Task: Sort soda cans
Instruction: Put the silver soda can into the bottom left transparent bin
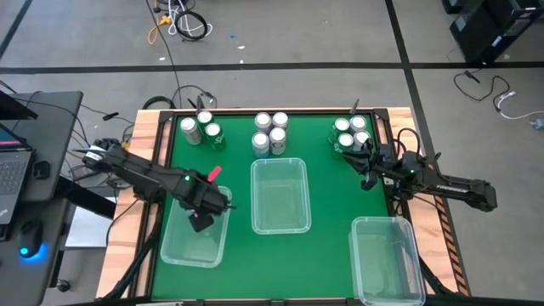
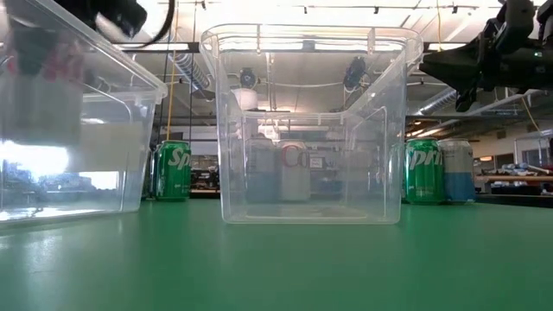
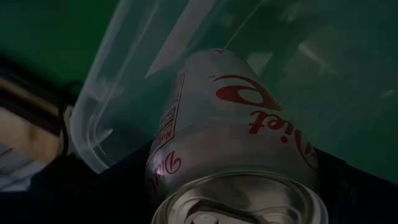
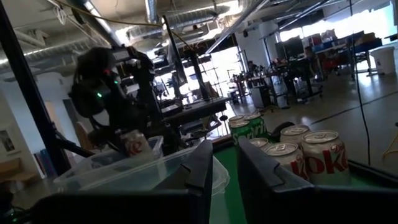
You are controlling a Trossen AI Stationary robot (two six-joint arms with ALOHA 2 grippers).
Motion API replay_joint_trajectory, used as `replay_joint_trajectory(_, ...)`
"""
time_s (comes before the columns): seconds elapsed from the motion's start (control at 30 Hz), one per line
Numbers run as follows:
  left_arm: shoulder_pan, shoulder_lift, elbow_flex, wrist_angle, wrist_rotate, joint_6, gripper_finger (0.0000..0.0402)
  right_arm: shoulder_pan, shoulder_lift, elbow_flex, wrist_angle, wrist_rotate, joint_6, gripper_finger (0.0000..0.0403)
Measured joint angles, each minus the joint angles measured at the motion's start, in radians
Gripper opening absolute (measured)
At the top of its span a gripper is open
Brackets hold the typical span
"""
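Observation:
My left gripper (image 1: 202, 219) is over the left clear bin (image 1: 174, 253), shut on a silver-white soda can (image 3: 236, 124). That can also shows in the right wrist view (image 4: 134, 143) at the bin's rim. My right gripper (image 1: 367, 177) hovers open, holding nothing, just on the near side of the right group of cans (image 1: 350, 134). Two more groups stand upright at the far edge, a left group (image 1: 200, 129) and a middle group (image 1: 270, 134). In the low view a green can (image 2: 173, 170) and another green can (image 2: 423, 170) stand on their bases. My left gripper holds the silver-white can by its upper end, near the silver top (image 3: 186, 186), with one dark finger on either side. The pads themselves are hidden by the can. The gripper comes from above. The can is tilted, its bottom end pointing down into the left bin, off the table.
A middle clear bin (image 1: 280, 223) and a right clear bin (image 1: 387, 285) stand on the green mat. The wooden table frame (image 1: 144, 136) borders it. A laptop and mouse sit on a side desk (image 1: 25, 170) to the left. Cables lie on the floor beyond.

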Motion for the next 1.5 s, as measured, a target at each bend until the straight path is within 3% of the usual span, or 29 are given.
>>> replay_joint_trajectory(0.3,-0.006,0.0,-0.141,0.195,0.029,0.054,0.0294,0.0,0.0,0.0,-0.001,-0.011,0.008,0.0059)
replay_joint_trajectory(0.73,-0.006,-0.001,-0.177,0.202,0.048,0.059,0.0295,0.0,0.0,0.0,0.0,-0.011,0.009,0.0062)
replay_joint_trajectory(0.97,-0.006,0.0,-0.177,0.229,-0.013,0.06,0.0347,0.0,0.0,0.0,0.0,-0.012,0.009,0.0062)
replay_joint_trajectory(1.27,-0.006,0.0,-0.177,0.22,-0.03,0.059,0.0318,0.0,0.0,0.0,-0.001,-0.012,0.009,0.0062)
replay_joint_trajectory(1.5,-0.006,0.0,-0.175,0.132,-0.029,0.042,0.0325,0.0,0.0,0.0,0.0,-0.012,0.009,0.0064)
